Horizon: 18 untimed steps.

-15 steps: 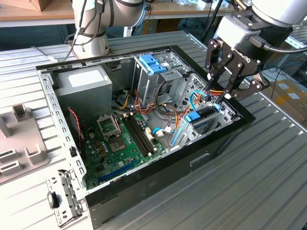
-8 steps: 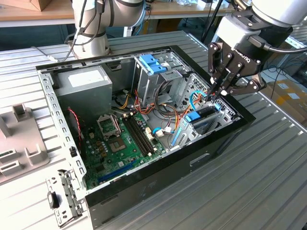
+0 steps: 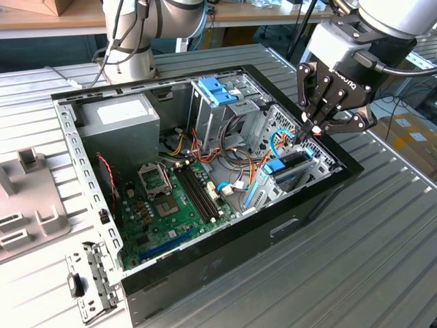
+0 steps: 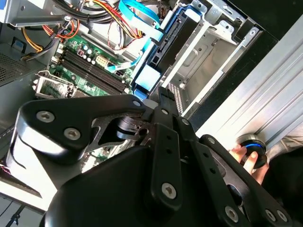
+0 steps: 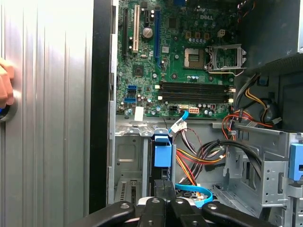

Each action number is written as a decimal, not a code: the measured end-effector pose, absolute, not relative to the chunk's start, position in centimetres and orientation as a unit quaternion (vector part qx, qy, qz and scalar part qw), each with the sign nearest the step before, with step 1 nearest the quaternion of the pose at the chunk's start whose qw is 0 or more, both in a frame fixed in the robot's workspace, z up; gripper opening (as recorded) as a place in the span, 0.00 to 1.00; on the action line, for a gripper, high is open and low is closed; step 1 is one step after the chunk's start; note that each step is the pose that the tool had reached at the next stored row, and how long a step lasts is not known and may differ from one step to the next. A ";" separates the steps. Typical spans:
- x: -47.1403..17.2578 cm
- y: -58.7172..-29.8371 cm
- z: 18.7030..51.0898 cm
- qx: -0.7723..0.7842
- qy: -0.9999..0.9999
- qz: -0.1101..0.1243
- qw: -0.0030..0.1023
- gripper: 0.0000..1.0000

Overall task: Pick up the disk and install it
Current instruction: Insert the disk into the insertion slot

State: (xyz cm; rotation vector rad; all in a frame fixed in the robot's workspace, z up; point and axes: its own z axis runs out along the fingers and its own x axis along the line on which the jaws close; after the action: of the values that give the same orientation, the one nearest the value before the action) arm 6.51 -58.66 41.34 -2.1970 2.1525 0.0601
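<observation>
We see the gripper [image 3: 308, 128] hanging nose-down over the corner of an open computer case [image 3: 205, 270] at the exterior view's right. Its fingers are drawn fully together into a single point. The disk [image 3: 295, 164] lies directly beneath that point and very close to it. It stands on edge inside a grey metal drive bay [image 4: 208, 52] against the case wall. We cannot tell whether the fingertips touch it. In the second wrist view the disk's long axis runs straight away from the fingertips. The disk appears as a thin black slab with a blue plastic rail along one side and a blue tab at its near end. Its label is hidden.
</observation>
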 end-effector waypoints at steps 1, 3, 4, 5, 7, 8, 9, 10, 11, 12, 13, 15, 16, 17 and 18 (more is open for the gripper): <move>6.5 -58.7 41.3 -0.714 0.699 0.020 0.033 0.11; 6.5 -58.7 41.3 -0.714 0.699 0.020 0.033 0.11; 6.5 -58.7 41.3 -0.714 0.699 0.020 0.033 0.11; 6.5 -58.7 41.3 -0.714 0.699 0.020 0.033 0.11; 6.6 -58.7 41.3 -0.714 0.699 0.020 0.033 0.11; 6.7 -58.7 41.3 -0.714 0.699 0.020 0.033 0.11; 6.8 -58.7 41.3 -0.714 0.699 0.020 0.033 0.11; 6.8 -58.7 41.3 -0.714 0.699 0.020 0.033 0.11; 6.9 -58.7 41.3 -0.714 0.699 0.020 0.033 0.11; 7.0 -58.7 41.3 -0.714 0.699 0.020 0.033 0.11; 7.2 -58.7 41.3 -0.714 0.699 0.020 0.033 0.11; 7.4 -58.7 41.2 -0.714 0.699 0.020 0.033 0.11; 7.7 -58.7 41.2 -0.714 0.699 0.020 0.033 0.11; 8.1 -58.7 41.2 -0.714 0.699 0.020 0.033 0.11; 8.3 -58.7 41.2 -0.714 0.699 0.020 0.033 0.11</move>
State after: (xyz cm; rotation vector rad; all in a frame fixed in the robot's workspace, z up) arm 8.31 -58.65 41.21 -2.1969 2.1526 0.0601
